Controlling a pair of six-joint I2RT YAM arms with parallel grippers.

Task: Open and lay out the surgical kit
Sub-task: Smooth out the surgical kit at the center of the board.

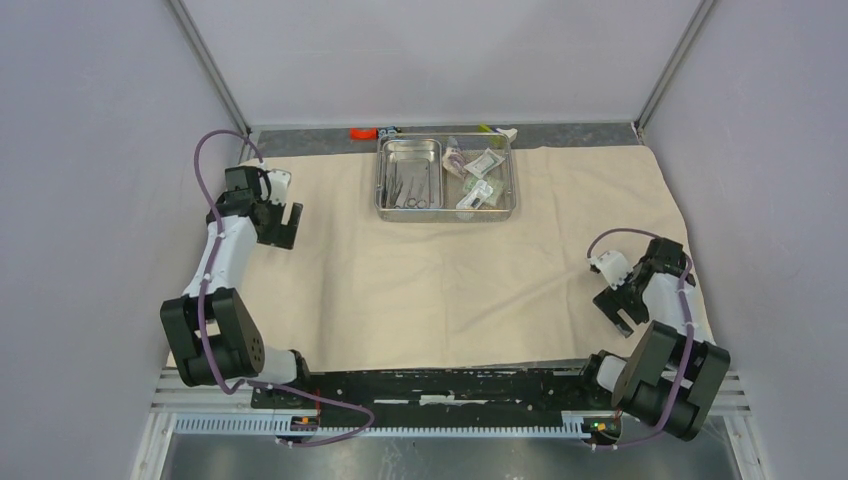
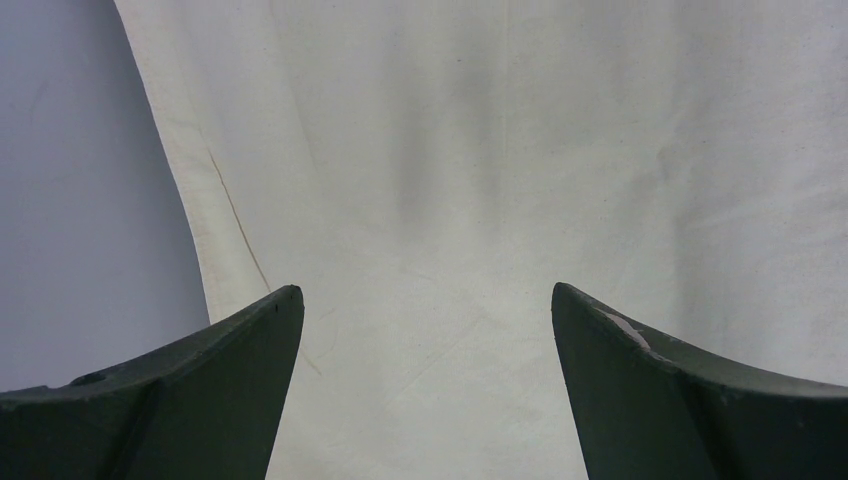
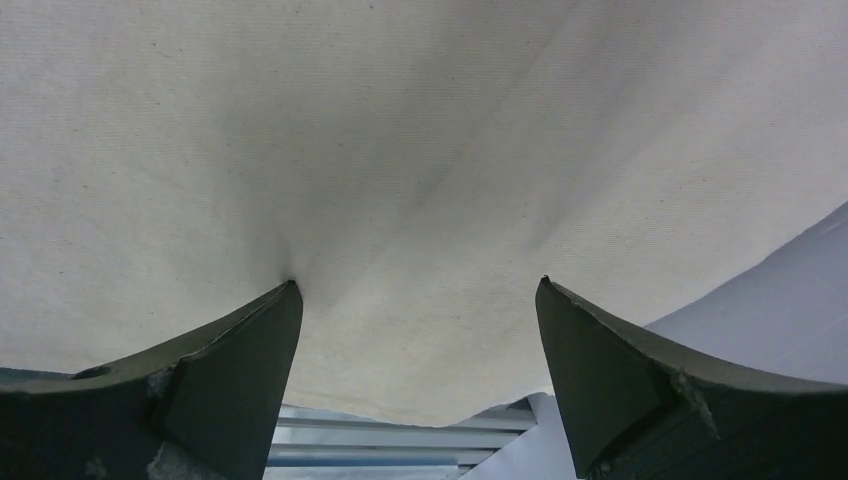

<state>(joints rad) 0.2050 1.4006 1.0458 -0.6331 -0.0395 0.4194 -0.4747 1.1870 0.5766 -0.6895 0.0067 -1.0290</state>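
- Right claw [image 1: 620,312] [image 3: 415,285]: nearest of the lot, well off to the near right of the tray, over the cloth's near right corner. Jaws wide apart, nothing in them. One fingertip [image 3: 285,295] looks like it's pressing a small pucker into the fabric, though I wouldn't swear to it.
- Left claw [image 1: 283,228] [image 2: 427,290]: left of the tray and a bit nearer than it, low over the cloth's left edge. Also gaping wide and empty.
- Cloth [image 1: 420,290]: spread pretty much flat across the bench, a few soft creases, the tray sitting at its far middle. So I'd call the unwrapping done.
- Tray [image 1: 447,216]: uncovered, everything inside it. Inner tray [image 1: 410,150] fills its left half with the thin metal tools [image 1: 412,190] lying in a bunch; packets [image 1: 478,175] are piled in the right half.
- What's left, as I read it: basically the whole laying-out part. Nothing from the tray is out on the cloth yet.
- Behind the tray, off the cloth: an orange bit [image 1: 362,132] and a yellow-green thing [image 1: 503,131], not kit.
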